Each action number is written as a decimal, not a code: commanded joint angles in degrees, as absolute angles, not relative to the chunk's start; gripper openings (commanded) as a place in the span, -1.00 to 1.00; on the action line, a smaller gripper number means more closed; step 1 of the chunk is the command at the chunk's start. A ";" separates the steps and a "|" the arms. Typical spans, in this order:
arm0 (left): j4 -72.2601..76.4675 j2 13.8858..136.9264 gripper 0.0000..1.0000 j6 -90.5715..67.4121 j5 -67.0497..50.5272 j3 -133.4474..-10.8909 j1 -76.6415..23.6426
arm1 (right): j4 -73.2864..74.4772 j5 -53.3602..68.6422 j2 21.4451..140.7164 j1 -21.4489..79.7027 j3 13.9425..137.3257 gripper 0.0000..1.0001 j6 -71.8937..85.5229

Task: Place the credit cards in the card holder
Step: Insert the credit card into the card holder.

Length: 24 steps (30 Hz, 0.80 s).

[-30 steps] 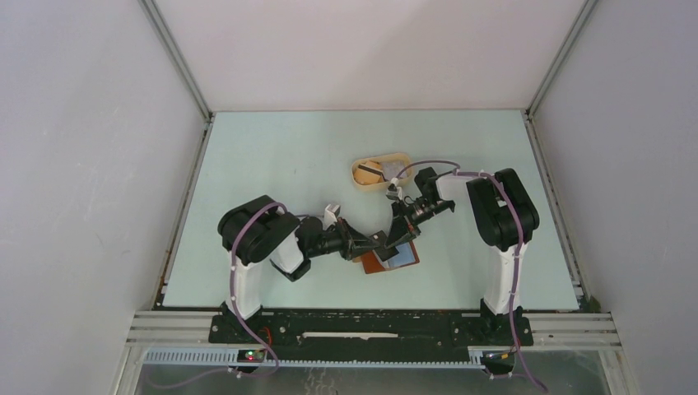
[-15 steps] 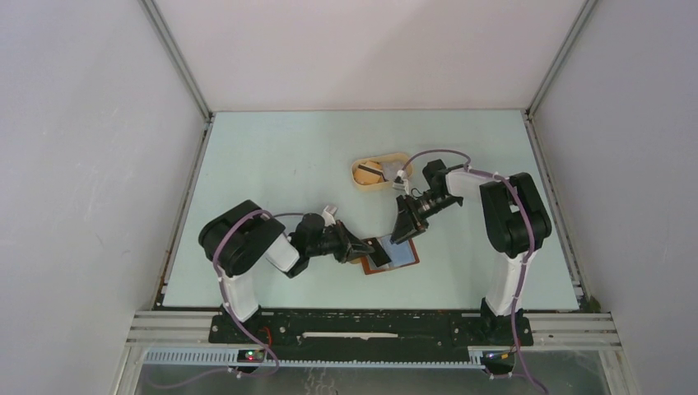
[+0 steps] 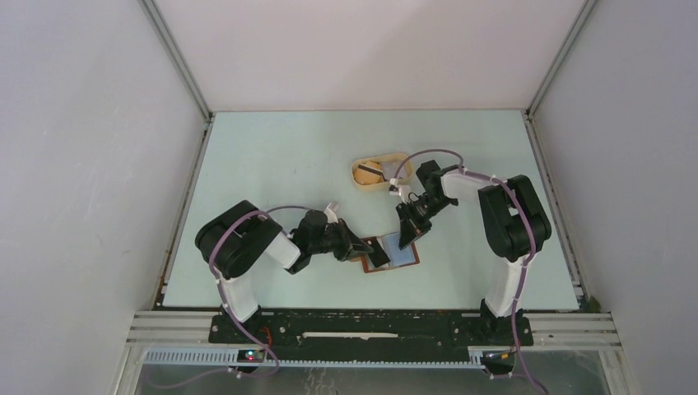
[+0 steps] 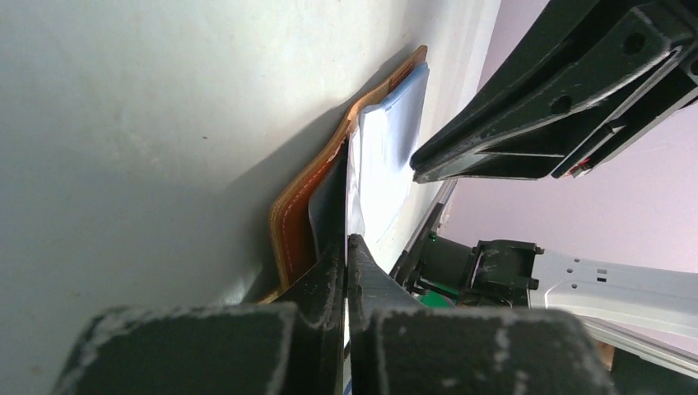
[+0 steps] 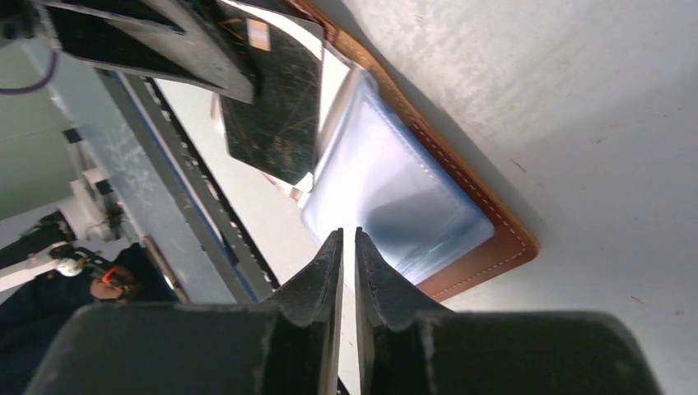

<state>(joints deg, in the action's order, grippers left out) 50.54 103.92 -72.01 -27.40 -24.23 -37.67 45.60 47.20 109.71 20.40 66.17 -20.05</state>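
Pinching a dark card point(image 5: 276, 107) at the open holder point(image 5: 504, 240).
Clamping the left claw point(image 4: 346, 243) tight on the card's edge, over the holder's left half; hovering the right claw point(image 5: 349, 237) over the clear sleeve point(image 5: 395, 197), jaws nearly touching, gripping nothing; resting the holder flat on the table point(image 3: 272, 156), toward the front, nearer than the tray point(image 3: 360, 183).

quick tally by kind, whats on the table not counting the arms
card holder, lying open: 1
tan tray: 1
dark card, pinched by the left gripper at the holder: 1
total: 3, plus whatever lies in the tray, too small to count
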 commanded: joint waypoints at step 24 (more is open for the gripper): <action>56.49 108.11 -1.00 -67.29 -27.22 -28.81 -38.57 | 44.62 37.22 110.02 23.03 67.22 -0.68 -19.25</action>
<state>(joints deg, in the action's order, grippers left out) 53.76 106.69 -68.49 -27.22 -27.22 -38.22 45.58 39.68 109.71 22.59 66.17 -19.05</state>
